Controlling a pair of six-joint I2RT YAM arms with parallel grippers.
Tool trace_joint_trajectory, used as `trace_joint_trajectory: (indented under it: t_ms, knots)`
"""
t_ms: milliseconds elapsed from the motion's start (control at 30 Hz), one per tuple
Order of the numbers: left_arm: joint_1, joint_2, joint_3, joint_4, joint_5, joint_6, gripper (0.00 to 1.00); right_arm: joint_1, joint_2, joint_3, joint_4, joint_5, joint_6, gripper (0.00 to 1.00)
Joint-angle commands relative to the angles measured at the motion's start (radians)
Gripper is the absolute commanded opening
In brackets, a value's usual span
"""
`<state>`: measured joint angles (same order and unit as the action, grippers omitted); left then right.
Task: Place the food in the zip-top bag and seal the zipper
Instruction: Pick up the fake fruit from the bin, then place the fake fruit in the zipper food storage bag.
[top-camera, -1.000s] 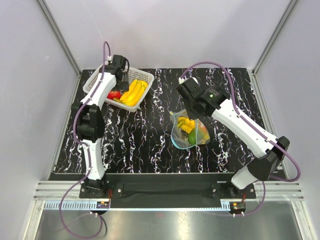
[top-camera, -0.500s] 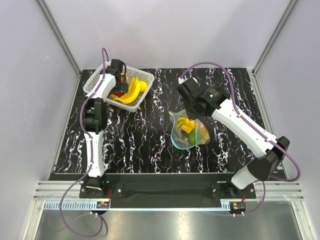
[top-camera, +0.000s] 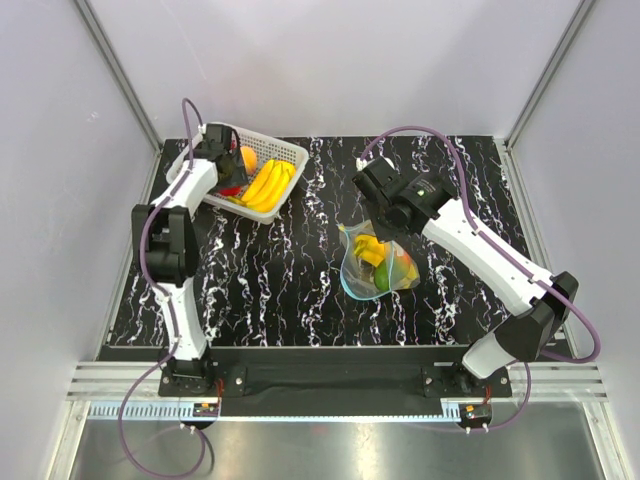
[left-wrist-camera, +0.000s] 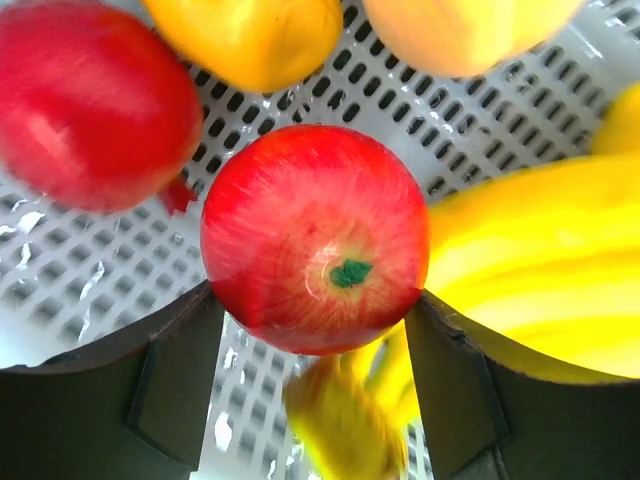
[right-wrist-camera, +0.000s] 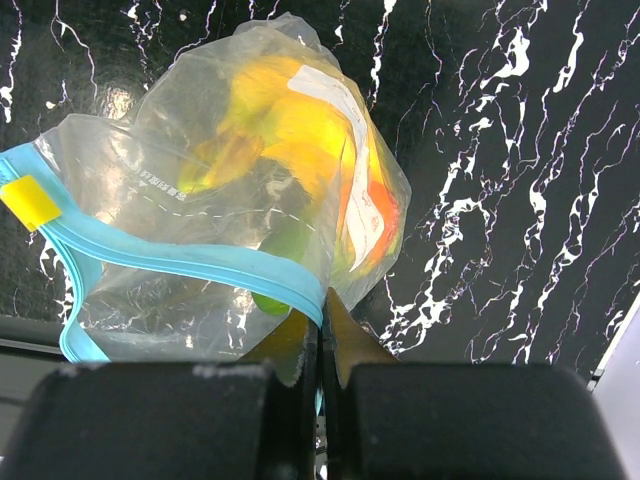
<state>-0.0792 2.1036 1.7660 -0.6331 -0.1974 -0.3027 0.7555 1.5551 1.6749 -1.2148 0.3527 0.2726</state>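
My left gripper (top-camera: 222, 160) is down in the white lattice basket (top-camera: 288, 152), its fingers closed against both sides of a red apple (left-wrist-camera: 315, 240). A second red fruit (left-wrist-camera: 90, 100), two orange round fruits (left-wrist-camera: 250, 35) and yellow bananas (left-wrist-camera: 540, 250) lie around it. My right gripper (right-wrist-camera: 322, 305) is shut on the blue zipper strip (right-wrist-camera: 200, 262) of the clear zip-top bag (top-camera: 378, 265), holding its mouth edge up. Inside the bag I see a banana bunch (right-wrist-camera: 290, 120) and an orange-green mango (right-wrist-camera: 375, 220).
The basket stands at the table's back left with bananas (top-camera: 265, 185) in its right half. A yellow slider tab (right-wrist-camera: 30, 203) sits on the zipper's far end. Black marbled tabletop (top-camera: 280, 280) lies between the basket and the bag.
My left gripper has moved down in the left part of the basket. The right arm and bag have not moved.
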Motion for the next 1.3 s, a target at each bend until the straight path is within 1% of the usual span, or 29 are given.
trace_joint_trajectory:
  t_ms: [0, 67, 100, 133, 167, 200, 267, 333, 400, 433, 500, 533, 567, 600, 633, 667, 700, 733, 800, 833, 900, 933, 967, 1000, 1100, 1133, 1200, 1233, 1267]
  knots:
    - [-0.007, -0.198, -0.124, 0.189, 0.009, -0.032, 0.6, -0.007, -0.039, 0.003, 0.021, 0.002, -0.015, 0.0]
    - [-0.022, -0.272, -0.198, 0.275, 0.007, -0.044, 0.6, -0.007, -0.04, 0.002, 0.023, 0.009, -0.015, 0.0]
    - [-0.028, -0.339, -0.232, 0.301, 0.007, -0.047, 0.61, -0.007, -0.038, 0.003, 0.024, 0.009, -0.013, 0.0]
    - [-0.042, -0.371, -0.291, 0.324, 0.006, -0.052, 0.61, -0.007, -0.036, 0.005, 0.024, 0.006, -0.015, 0.0]
    - [-0.053, -0.402, -0.318, 0.36, -0.025, -0.053, 0.61, -0.007, -0.035, 0.005, 0.024, 0.003, -0.015, 0.0]
    - [-0.068, -0.469, -0.339, 0.377, -0.046, -0.052, 0.61, -0.007, -0.036, 0.005, 0.024, 0.003, -0.016, 0.0]
    - [-0.119, -0.534, -0.407, 0.432, -0.104, -0.033, 0.62, -0.007, -0.039, 0.006, 0.024, 0.005, -0.015, 0.0]
    - [-0.171, -0.621, -0.445, 0.455, -0.12, -0.03, 0.62, -0.007, -0.041, 0.006, 0.023, 0.008, -0.012, 0.0]
    - [-0.22, -0.677, -0.496, 0.47, -0.112, -0.045, 0.62, -0.007, -0.046, 0.008, 0.023, 0.014, -0.012, 0.0]
    - [-0.238, -0.739, -0.514, 0.478, -0.105, -0.07, 0.62, -0.007, -0.043, 0.012, 0.023, 0.014, -0.012, 0.0]
    - [-0.28, -0.802, -0.579, 0.496, -0.105, -0.102, 0.62, -0.007, -0.043, 0.014, 0.023, 0.015, -0.012, 0.0]
    - [-0.328, -0.835, -0.608, 0.512, -0.108, -0.133, 0.62, -0.007, -0.04, 0.025, 0.023, 0.019, -0.012, 0.0]
    - [-0.353, -0.9, -0.635, 0.553, -0.114, -0.148, 0.62, -0.008, -0.033, 0.031, 0.014, 0.023, -0.012, 0.0]
    - [-0.378, -0.933, -0.695, 0.573, -0.114, -0.167, 0.62, -0.007, -0.032, 0.035, 0.012, 0.026, -0.01, 0.0]
    - [-0.425, -0.961, -0.724, 0.591, -0.112, -0.205, 0.62, -0.008, -0.03, 0.042, 0.011, 0.026, -0.009, 0.0]
    - [-0.451, -1.022, -0.752, 0.627, -0.111, -0.226, 0.61, -0.007, -0.032, 0.043, 0.012, 0.026, -0.01, 0.0]
    - [-0.476, -1.046, -0.816, 0.63, -0.106, -0.245, 0.61, -0.007, -0.032, 0.045, 0.012, 0.023, -0.007, 0.0]
    - [-0.526, -1.074, -0.844, 0.666, -0.103, -0.272, 0.61, -0.007, -0.032, 0.046, 0.012, 0.023, -0.007, 0.0]
    - [-0.576, -1.137, -0.902, 0.705, -0.112, -0.302, 0.61, -0.005, -0.036, 0.046, 0.014, 0.019, -0.006, 0.0]
    - [-0.623, -1.155, -0.949, 0.717, -0.114, -0.321, 0.61, -0.007, -0.036, 0.043, 0.015, 0.02, -0.006, 0.0]
    - [-0.666, -1.195, -0.981, 0.746, -0.12, -0.338, 0.61, -0.007, -0.038, 0.042, 0.017, 0.019, -0.006, 0.0]
    - [-0.71, -1.203, -0.999, 0.751, -0.125, -0.342, 0.61, -0.007, -0.038, 0.042, 0.015, 0.019, -0.004, 0.0]
    - [-0.734, -1.209, -1.002, 0.757, -0.138, -0.343, 0.61, -0.007, -0.038, 0.042, 0.015, 0.019, -0.003, 0.0]
    - [-0.784, -1.217, -1.001, 0.759, -0.151, -0.343, 0.61, -0.007, -0.041, 0.039, 0.015, 0.017, -0.003, 0.0]
    - [-0.866, -1.214, -0.996, 0.78, -0.198, -0.337, 0.61, -0.008, -0.049, 0.025, 0.021, 0.019, -0.001, 0.0]
    - [-0.917, -1.203, -0.993, 0.786, -0.212, -0.335, 0.61, -0.007, -0.053, 0.017, 0.026, 0.02, 0.0, 0.0]
    - [-0.973, -1.191, -0.982, 0.796, -0.275, -0.326, 0.61, -0.007, -0.056, 0.014, 0.026, 0.023, 0.008, 0.0]
    - [-1.022, -1.179, -0.981, 0.805, -0.292, -0.308, 0.61, -0.007, -0.059, 0.011, 0.027, 0.022, 0.01, 0.0]
    - [-1.039, -1.165, -0.976, 0.814, -0.306, -0.303, 0.61, -0.007, -0.061, 0.009, 0.029, 0.023, 0.011, 0.0]
